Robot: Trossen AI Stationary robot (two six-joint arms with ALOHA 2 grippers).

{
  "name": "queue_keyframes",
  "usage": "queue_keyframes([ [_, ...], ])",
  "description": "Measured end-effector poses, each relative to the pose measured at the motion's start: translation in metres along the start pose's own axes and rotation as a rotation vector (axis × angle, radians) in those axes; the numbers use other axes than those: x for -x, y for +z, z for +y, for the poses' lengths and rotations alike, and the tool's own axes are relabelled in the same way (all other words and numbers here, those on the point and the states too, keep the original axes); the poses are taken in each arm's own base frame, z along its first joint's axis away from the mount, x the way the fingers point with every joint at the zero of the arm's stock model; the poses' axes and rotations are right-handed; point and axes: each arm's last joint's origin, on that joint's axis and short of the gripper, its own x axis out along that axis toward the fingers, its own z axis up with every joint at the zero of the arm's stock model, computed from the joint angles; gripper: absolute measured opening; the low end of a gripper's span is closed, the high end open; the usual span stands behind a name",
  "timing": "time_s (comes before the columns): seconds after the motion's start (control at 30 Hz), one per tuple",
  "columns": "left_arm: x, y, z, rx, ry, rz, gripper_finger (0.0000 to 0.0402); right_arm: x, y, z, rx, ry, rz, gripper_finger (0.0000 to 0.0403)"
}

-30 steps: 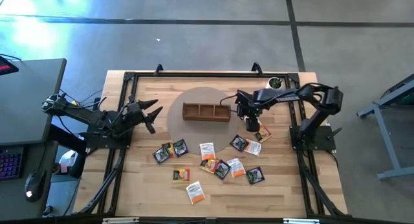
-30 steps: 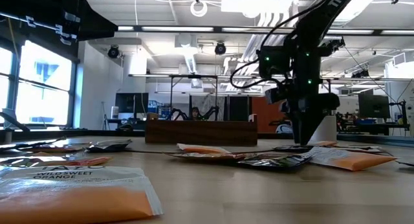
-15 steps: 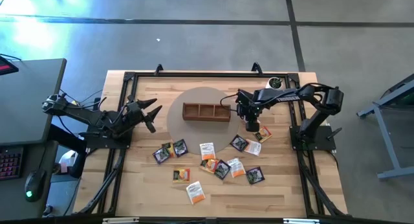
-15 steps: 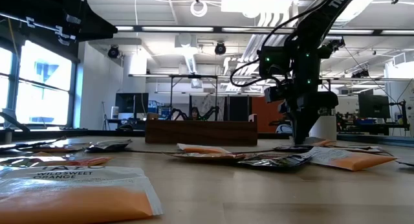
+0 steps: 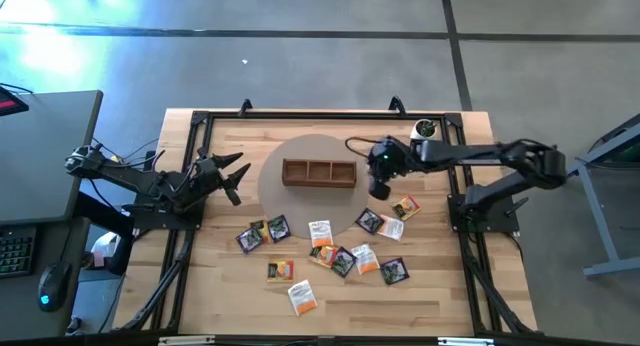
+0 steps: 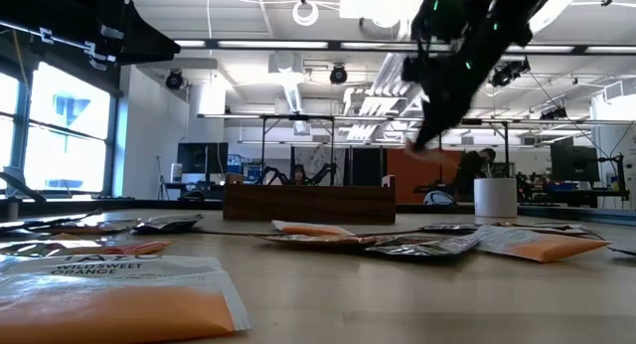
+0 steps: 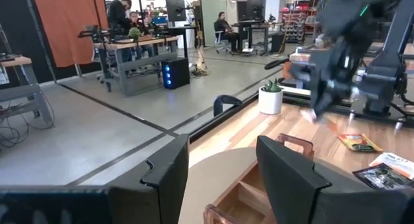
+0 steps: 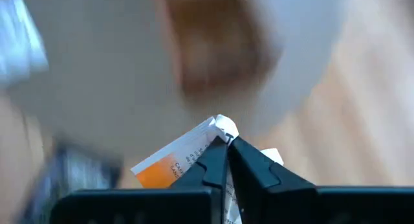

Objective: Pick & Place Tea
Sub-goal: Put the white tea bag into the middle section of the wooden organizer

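Right gripper [image 8: 226, 149]: the 2 dark fingers are pressed together on the corner of 1 white-and-orange tea sachet [image 8: 178, 158], which hangs from the tips clear of the table. In the high view this gripper [image 5: 379, 186] sits just beside the right end of the wooden tray [image 5: 319, 173], above the round tan mat [image 5: 290, 191]; in the low view it is raised well above the tabletop, with the arm tilted.

Left gripper [image 5: 236, 176]: part open and holding nothing, it waits at the left side of the table, its fingers [image 7: 165, 179] pointing toward the tray.

Surface: a light wooden table [image 5: 220, 276] with a black frame. The tray has 3 compartments, all empty. The remaining sachets [image 5: 340, 256], black, white-and-orange and yellow-orange, lie scattered flat in front of the tray, some overlapping. 1 orange sachet [image 5: 405, 207] lies near the right gripper. A small white cup [image 5: 425, 129] stands at the far right corner.

Room: grey concrete floor, a dark desk [image 5: 40, 166] to the left of the table. Beyond the table, the low and left wrist views show an open workshop with benches, monitors, ceiling lights and seated people [image 7: 223, 26].
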Motion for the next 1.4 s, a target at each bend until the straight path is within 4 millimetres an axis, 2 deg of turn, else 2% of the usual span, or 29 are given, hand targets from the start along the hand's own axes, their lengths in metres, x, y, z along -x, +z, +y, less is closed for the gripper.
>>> queue_keyframes([
  [0.13, 0.0, 0.0, 0.0, 0.0, 0.0, 0.0, 0.0179, 0.016, 0.033, 0.018, -0.026, -0.168, -0.388, 0.0014],
  [0.27, 0.0, 0.0, 0.0, 0.01, -0.001, 0.0, 0.0179, 0.011, 0.053, 0.037, 0.026, -0.202, -0.602, 0.0005],
  [0.37, 0.0, 0.0, 0.0, 0.008, -0.017, 0.002, 0.0179, -0.014, 0.049, 0.044, 0.04, -0.21, -0.572, 0.0012],
  [0.53, 0.0, 0.0, -0.001, 0.007, -0.045, 0.003, 0.0179, -0.058, 0.033, 0.044, 0.04, -0.263, -0.437, 0.0008],
  [0.67, 0.0, 0.0, -0.001, 0.008, -0.045, 0.002, 0.0179, -0.08, 0.022, 0.039, 0.048, -0.392, -0.358, 0.0005],
  [0.8, 0.0, 0.0, -0.001, 0.008, -0.045, 0.002, 0.0179, -0.081, 0.02, 0.037, 0.089, -0.487, -0.328, 0.0012],
  [1.07, 0.0, 0.0, -0.001, 0.008, -0.044, 0.002, 0.0179, -0.084, 0.017, 0.036, 0.075, -0.353, -0.288, 0.0017],
  [1.23, 0.0, 0.0, -0.001, 0.008, -0.045, 0.002, 0.0179, -0.083, 0.017, 0.034, 0.123, -0.425, -0.275, 0.0045],
  [1.4, 0.0, 0.0, -0.001, 0.008, -0.045, 0.002, 0.0179, -0.083, 0.017, 0.033, 0.136, -0.406, -0.271, 0.008],
])
